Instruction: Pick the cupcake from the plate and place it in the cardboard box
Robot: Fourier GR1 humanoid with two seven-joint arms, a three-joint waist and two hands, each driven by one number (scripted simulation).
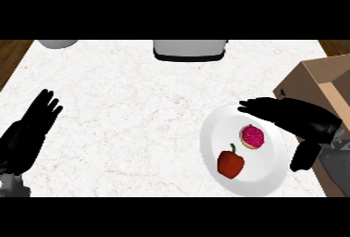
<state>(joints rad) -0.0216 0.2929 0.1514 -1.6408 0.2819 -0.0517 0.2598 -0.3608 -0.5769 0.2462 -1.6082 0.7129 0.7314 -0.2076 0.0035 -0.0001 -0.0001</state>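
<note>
Right robot hand (301,121) above cupcake (252,136)

Your left hand (31,127) rests open at the view's left edge, fingers straight and pointing up. Your right hand (301,120) hangs at the right, fingers spread leftward, thumb down.

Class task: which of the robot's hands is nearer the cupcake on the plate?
Right hand: open just above the cupcake. Left hand rests across the counter.
</note>
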